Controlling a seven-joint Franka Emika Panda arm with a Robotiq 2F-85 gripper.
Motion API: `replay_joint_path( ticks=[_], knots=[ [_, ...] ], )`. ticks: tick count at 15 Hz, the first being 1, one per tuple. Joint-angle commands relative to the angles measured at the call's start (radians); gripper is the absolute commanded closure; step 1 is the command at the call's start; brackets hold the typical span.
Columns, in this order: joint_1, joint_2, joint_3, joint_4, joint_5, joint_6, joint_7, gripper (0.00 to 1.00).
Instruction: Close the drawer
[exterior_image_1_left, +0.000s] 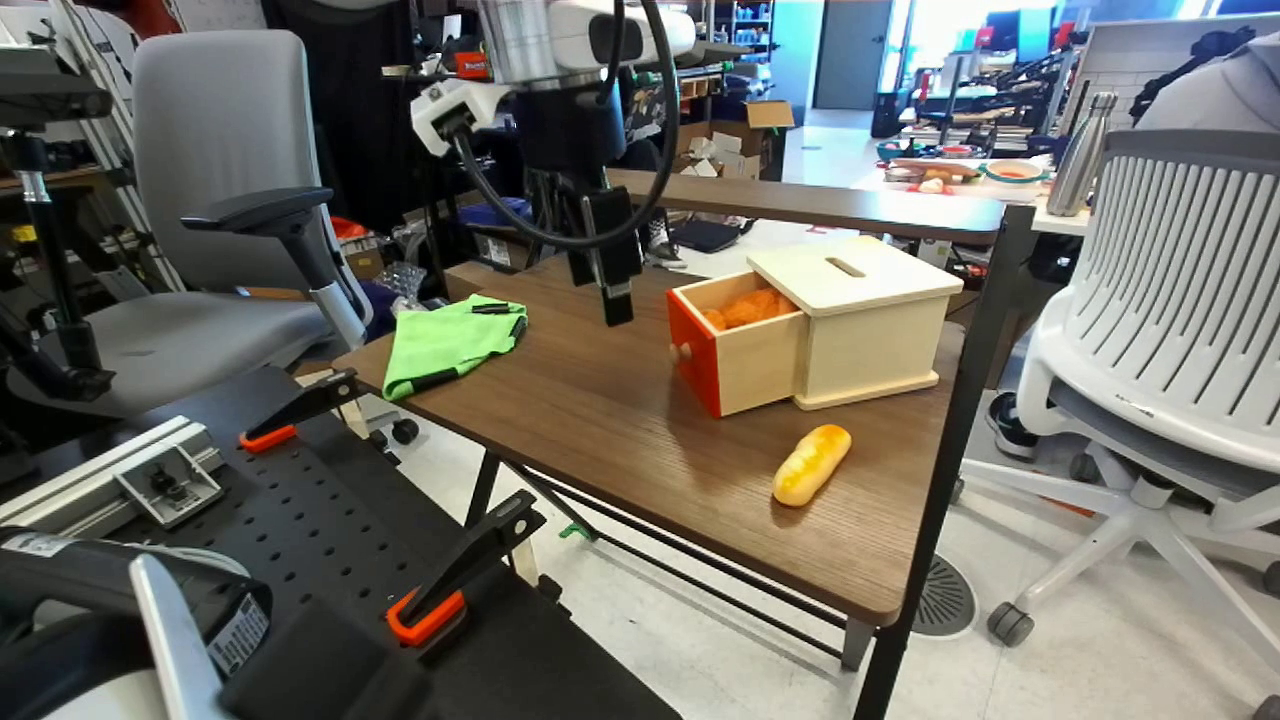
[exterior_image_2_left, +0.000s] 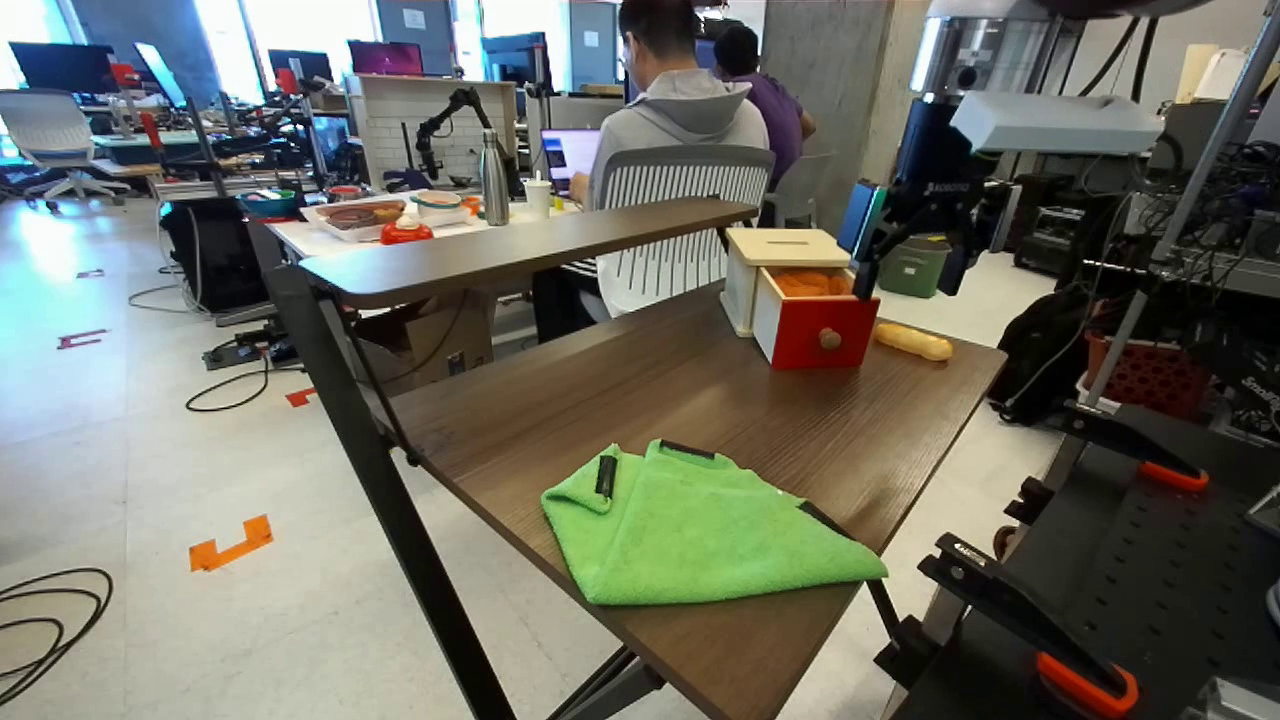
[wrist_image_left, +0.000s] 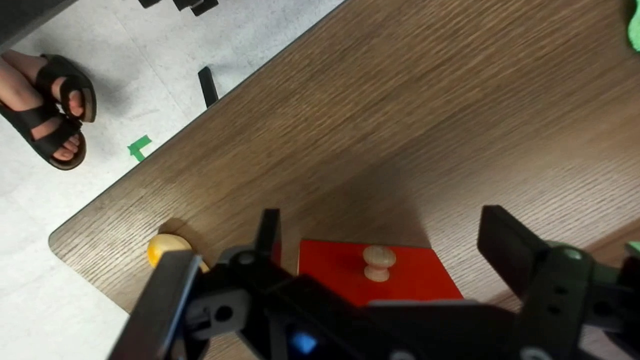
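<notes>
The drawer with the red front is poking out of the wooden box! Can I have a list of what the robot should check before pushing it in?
1. Gripper on the knob side of the drawer: ok.
2. Gripper shut, probably better for pushing: not ok, its jaws stand wide apart.
3. Orange contents low enough to slide inside the wooden box: cannot tell.
4. Bread roll out of the drawer's path: ok, it lies off to one side.
5. Green cloth apart from the drawer: ok.
</notes>
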Motion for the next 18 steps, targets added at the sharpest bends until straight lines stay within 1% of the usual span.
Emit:
replay_joint_path(
  ticks=[1, 7, 10, 18],
  knots=[
    [0.048, 0.096, -0.050, 0.069, -0.012, 0.047, 0.023, 0.00],
    [0.101, 0.212, -0.107, 0.153, 0.007, 0.094, 0.019, 0.00],
    [0.120, 0.259, -0.123, 0.190, 0.024, 0.124, 0.017, 0.00],
    [0.134, 0.343, -0.127, 0.280, 0.096, 0.178, 0.003, 0.00]
  ],
)
